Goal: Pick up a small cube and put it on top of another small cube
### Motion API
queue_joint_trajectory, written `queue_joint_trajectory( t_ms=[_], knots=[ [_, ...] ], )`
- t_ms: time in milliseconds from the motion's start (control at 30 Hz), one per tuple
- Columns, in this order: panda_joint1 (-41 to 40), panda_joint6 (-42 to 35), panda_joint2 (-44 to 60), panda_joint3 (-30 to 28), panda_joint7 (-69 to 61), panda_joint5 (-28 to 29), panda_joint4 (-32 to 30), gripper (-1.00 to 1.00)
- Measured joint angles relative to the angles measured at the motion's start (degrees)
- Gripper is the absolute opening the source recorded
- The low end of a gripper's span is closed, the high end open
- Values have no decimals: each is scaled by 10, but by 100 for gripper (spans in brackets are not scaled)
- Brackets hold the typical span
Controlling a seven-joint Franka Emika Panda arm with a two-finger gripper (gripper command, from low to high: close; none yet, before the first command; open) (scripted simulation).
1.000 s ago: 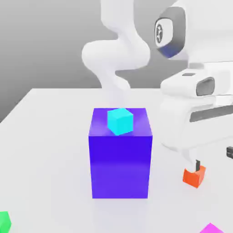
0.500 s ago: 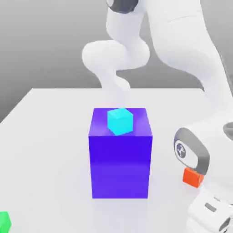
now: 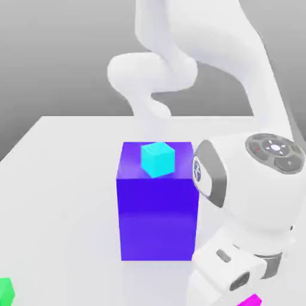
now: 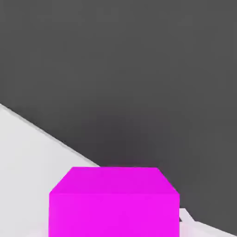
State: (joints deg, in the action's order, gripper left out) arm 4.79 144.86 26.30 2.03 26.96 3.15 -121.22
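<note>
Magenta cube [image 4: 114, 202] is lifted off the surface [image 3: 66, 179], gripper pressed together at it; stacking remains.

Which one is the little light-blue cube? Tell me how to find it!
Find the big blue block standing in the middle of the white table. The little cyan cube sits right on top of it. It is the one small cube on the block; the green cube lies low on the table near the front edge, and the magenta cube is up in the gripper.
</note>
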Motion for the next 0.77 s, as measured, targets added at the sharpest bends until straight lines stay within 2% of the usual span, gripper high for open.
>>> queue_joint_trajectory(
  t_ms=[500, 633, 667, 767],
  knots=[
    [-234, -34, -50, -119, -161, -86, -1, -100],
    [-261, 21, 4, -116, -188, -111, 3, -100],
    [-264, 32, 16, -113, -191, -115, 4, 100],
    [-264, 32, 16, -113, -191, -115, 4, 100]
  ],
)
